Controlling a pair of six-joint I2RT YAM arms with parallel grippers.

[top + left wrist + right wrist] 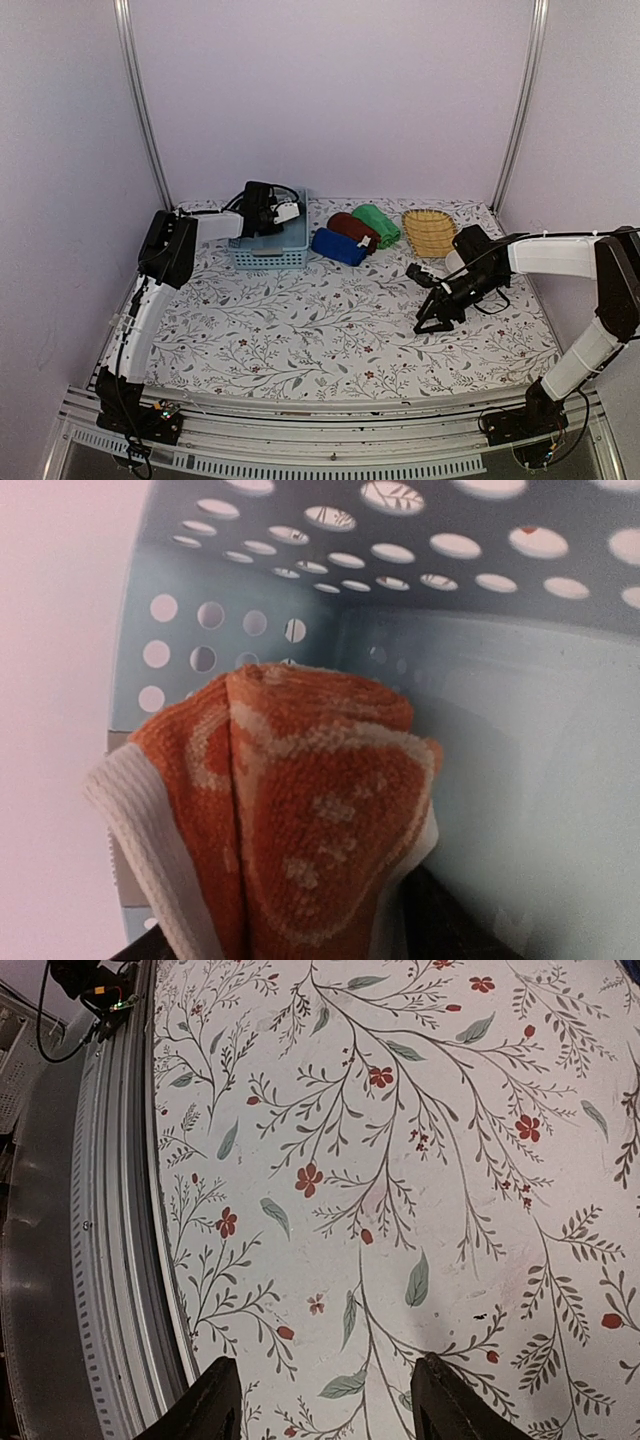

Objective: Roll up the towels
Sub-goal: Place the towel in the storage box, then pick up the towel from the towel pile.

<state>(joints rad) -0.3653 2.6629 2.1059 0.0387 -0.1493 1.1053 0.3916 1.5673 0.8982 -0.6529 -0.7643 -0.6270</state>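
My left gripper (pixel 268 215) reaches into the light blue basket (pixel 270 257) and is opening to let go of the orange towel with white pattern (pixel 300 810), which fills the left wrist view. The orange towel itself is hidden by the gripper in the top view. Three rolled towels lie side by side right of the basket: dark blue (pixel 338 246), maroon (pixel 353 229) and green (pixel 377 224). My right gripper (pixel 428 318) is open and empty, low over the bare tablecloth at the right; its fingertips (pixel 215 1400) show wide apart in the right wrist view.
A yellow wicker tray (pixel 429 231) stands at the back right beside the green towel. The floral tablecloth (pixel 300 320) covers the table. A metal rail (pixel 110 1260) runs along the table's near edge, close to the right gripper.
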